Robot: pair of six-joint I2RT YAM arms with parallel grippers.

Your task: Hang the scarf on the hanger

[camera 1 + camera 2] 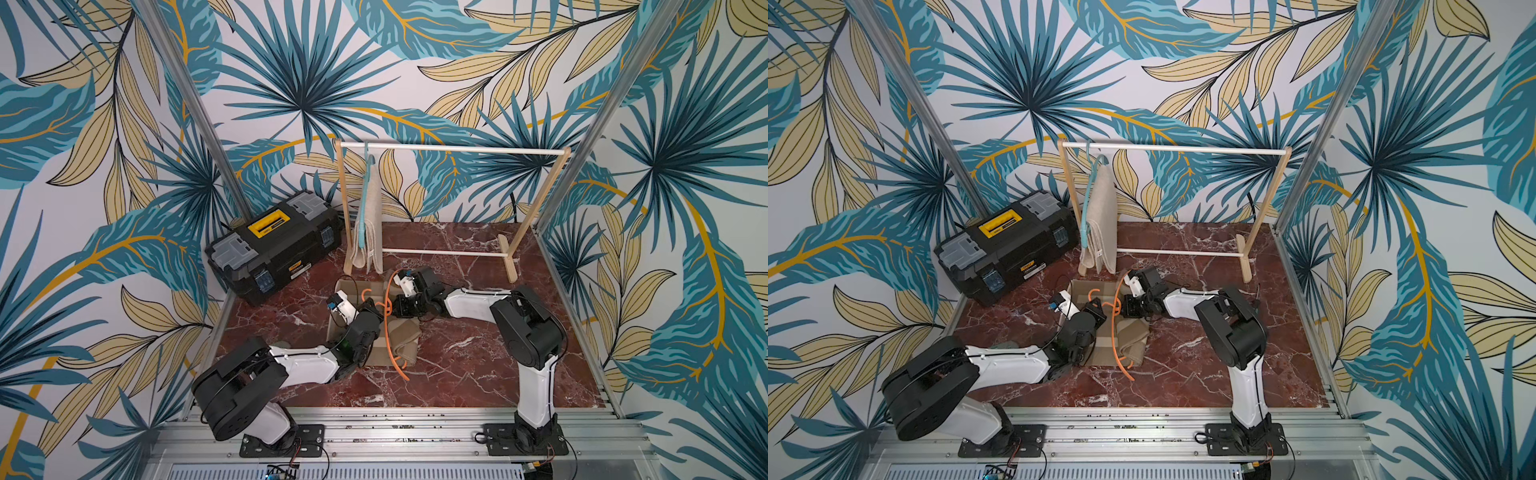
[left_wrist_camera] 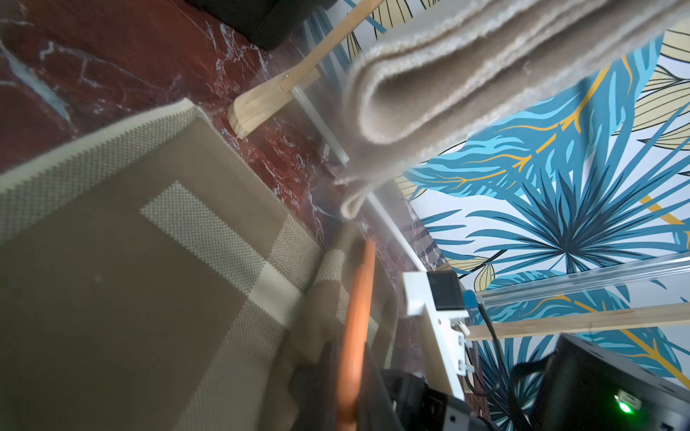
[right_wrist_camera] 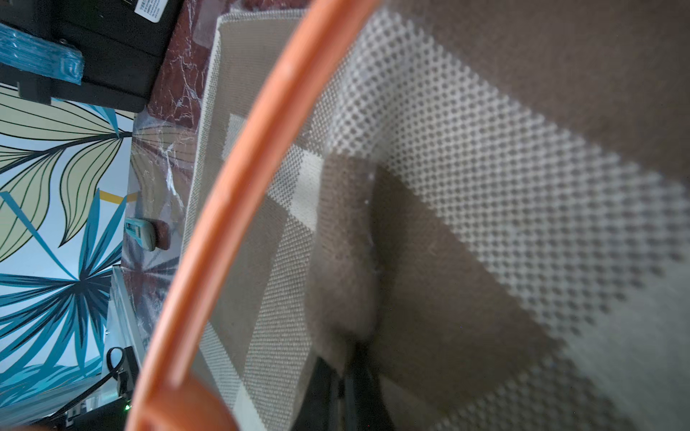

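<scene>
Clearly, the checked scarf [image 1: 405, 341] is not hung yet: we see it lying folded on the red marble surface [image 1: 465, 365], between the two arms and in front of the wooden rack [image 1: 449, 149]. Above it the left gripper holds up the orange hanger [image 1: 388, 332], its long bar running over the cloth from the rack side toward the near edge of the surface.

We find the left gripper [image 1: 377, 311] raised at the hanger's middle, near the hook. In the left wrist view the orange bar runs straight in between its dark fingers, which are pressed together on it. The right gripper [image 1: 395, 312] comes in from the other side of the bar and is also pressed together. In the right wrist view a raised fold of the scarf runs down into its fingers, so we read it as pinching the cloth, with the hanger passing just beside. Both wrist views are blurred at the fingertips.

On the rack's white rail a teal hanger [image 1: 365, 199] carries a beige cloth [image 1: 375, 208] that hangs down close to the surface. We see a black toolbox [image 1: 274, 245] with a yellow handle to the left of the rack, at the surface's far corner.
</scene>
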